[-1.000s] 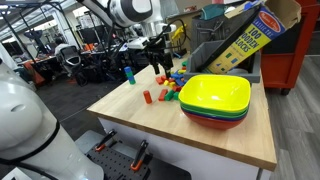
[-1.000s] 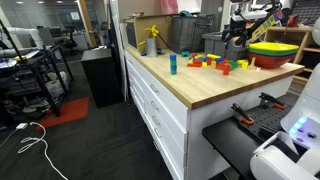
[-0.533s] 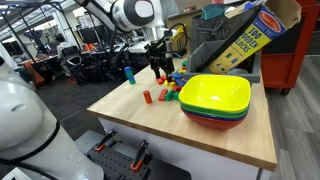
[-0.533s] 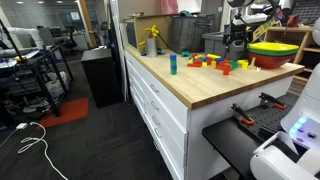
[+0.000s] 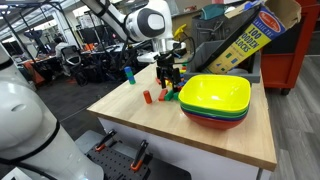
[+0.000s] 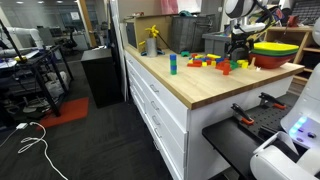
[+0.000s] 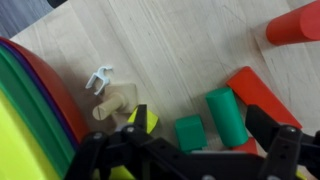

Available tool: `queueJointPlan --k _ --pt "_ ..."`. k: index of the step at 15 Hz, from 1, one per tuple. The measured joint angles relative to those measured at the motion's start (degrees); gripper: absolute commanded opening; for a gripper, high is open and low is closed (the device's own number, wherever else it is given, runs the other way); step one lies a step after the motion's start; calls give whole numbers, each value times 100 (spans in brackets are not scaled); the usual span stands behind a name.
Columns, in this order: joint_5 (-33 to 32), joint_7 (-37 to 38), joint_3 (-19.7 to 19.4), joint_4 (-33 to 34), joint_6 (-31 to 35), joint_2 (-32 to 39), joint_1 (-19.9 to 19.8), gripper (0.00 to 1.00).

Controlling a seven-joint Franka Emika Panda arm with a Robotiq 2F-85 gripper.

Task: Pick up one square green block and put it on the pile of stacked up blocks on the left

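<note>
In the wrist view a small green cube (image 7: 189,132) lies on the wooden table beside a green cylinder (image 7: 229,114). My gripper (image 7: 200,138) is open just above them, with one finger on each side of the pair. The slim teal-blue and green tower stands apart from the jumble in both exterior views (image 5: 128,74) (image 6: 172,64). In both exterior views the gripper (image 5: 168,82) (image 6: 238,58) hangs low over the loose blocks, next to the bowls.
Stacked yellow, green and red bowls (image 5: 215,100) (image 7: 25,105) sit close beside the gripper. A flat red block (image 7: 258,92), a red cylinder (image 7: 295,22), a yellow block (image 7: 146,120) and a wooden peg (image 7: 112,105) lie around the cube. A cardboard box (image 5: 250,40) stands behind.
The gripper has moved away from the tower side toward the bowls and dropped lower over the loose blocks. The blocks and tower have not moved.
</note>
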Motion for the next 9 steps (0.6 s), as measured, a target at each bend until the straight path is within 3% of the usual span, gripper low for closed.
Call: queueJointPlan --k 9 --pt "-23 -43 -169 544 5 698 13 100"
